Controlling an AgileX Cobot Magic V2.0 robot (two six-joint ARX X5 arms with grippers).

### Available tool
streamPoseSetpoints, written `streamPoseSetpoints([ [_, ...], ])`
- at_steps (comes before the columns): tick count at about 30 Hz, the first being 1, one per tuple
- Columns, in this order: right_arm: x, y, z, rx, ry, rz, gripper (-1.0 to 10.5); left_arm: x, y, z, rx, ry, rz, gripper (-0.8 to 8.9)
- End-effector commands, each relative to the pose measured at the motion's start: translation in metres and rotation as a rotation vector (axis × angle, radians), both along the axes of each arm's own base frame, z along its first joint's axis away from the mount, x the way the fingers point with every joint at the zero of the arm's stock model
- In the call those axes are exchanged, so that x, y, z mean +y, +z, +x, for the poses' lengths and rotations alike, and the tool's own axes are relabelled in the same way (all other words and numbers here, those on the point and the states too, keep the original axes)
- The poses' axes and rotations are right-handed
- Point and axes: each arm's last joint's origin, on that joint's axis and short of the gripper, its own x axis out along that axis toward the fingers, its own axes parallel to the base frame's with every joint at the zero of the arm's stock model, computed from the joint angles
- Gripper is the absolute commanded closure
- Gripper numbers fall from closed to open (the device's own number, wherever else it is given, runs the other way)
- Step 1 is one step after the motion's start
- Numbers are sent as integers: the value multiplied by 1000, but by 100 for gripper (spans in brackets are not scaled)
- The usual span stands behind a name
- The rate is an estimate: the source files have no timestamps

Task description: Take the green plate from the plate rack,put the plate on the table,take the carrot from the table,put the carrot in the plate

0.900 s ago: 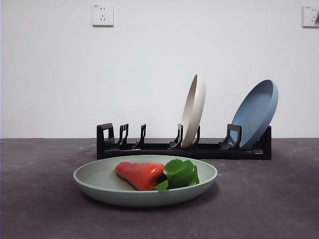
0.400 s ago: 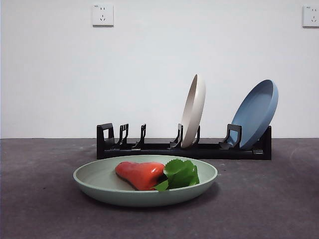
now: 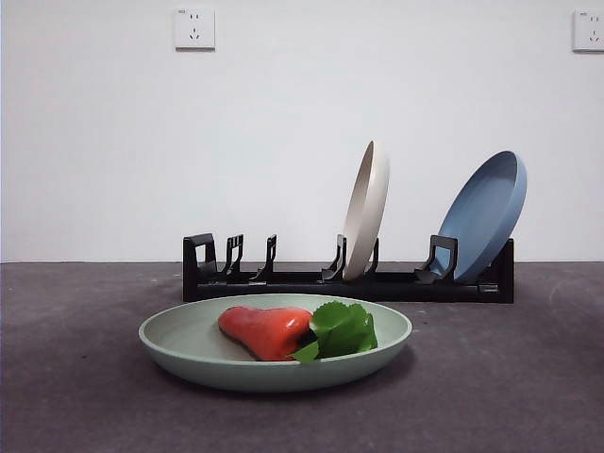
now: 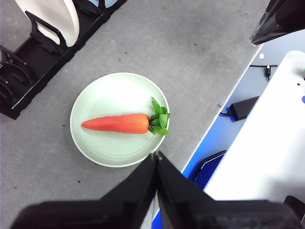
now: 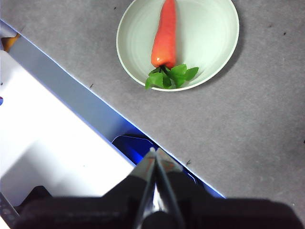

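Nothing on the worktop has moved since the earlier frames. Both arms wait high above the worktop (image 3: pixel 85 396): the left gripper (image 4: pixel 156 155) and the right gripper (image 5: pixel 153 151) each have their jaws pressed together, holding nothing. Well below them lies one green plate (image 3: pixel 189 354) flat on the worktop, with one carrot (image 3: pixel 266 331) resting inside it. Behind stands one plate rack (image 3: pixel 283 283), carrying two tilted plates, one beige plate (image 3: pixel 366 208) and one blue plate (image 3: pixel 483 215).
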Motion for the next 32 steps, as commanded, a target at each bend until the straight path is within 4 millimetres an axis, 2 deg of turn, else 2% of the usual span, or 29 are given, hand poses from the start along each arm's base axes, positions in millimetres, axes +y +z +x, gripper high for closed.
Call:
streamPoseSetpoints([
  [1, 0, -2, 0, -3, 4, -5, 945, 0, -1, 0, 5, 11, 0, 817],
  [9, 0, -1, 0, -4, 4, -3, 945, 1, 0, 1, -7, 22, -7, 817],
  [12, 0, -1, 0, -4, 4, -3, 945, 10, 7, 7, -126, 62, -5, 817],
  [15, 0, -1, 0, -5, 4, -3, 945, 19, 24, 22, -300, 73, -90, 817],
  [19, -1, -1, -1, -7, 4, 0, 945, 43, 54, 42, -508, 136, -305, 817],
  [23, -1, -1, -1, -8, 3, 0, 945, 76, 70, 47, -660, 229, -423, 817],
  [27, -1, -1, -1, -8, 4, 1, 945, 106, 65, 38, -744, 357, -411, 817],
  [30, -1, -1, -1, -8, 4, 1, 945, 122, 46, 26, -780, 452, -381, 817],
  [32, -1, -1, -1, -8, 4, 1, 945, 130, 27, 17, -799, 507, -362, 817],
])
